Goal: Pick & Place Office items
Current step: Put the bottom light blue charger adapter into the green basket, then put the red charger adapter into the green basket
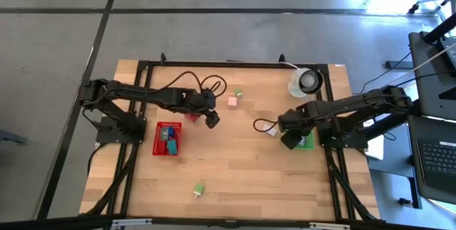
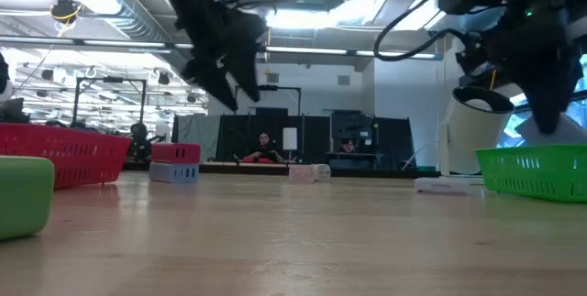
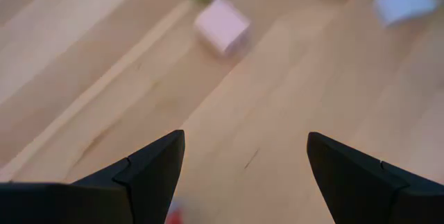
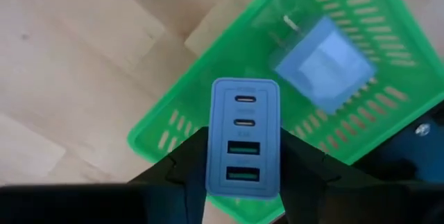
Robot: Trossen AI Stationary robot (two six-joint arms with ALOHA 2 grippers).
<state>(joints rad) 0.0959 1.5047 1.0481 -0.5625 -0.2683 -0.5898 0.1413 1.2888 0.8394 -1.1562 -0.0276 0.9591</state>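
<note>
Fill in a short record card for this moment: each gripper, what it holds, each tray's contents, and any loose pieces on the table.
left gripper: open, empty, above bare wood near the pink block
right gripper: closed on a grey charger block, over the green tray
green tray contents: one grey block
red tray: holds a few pieces
loose: green piece near the front edge

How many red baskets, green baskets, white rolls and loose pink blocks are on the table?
Red basket: 1
Green basket: 1
White roll: 1
Pink block, loose on the wood: 1
Total: 4
</note>
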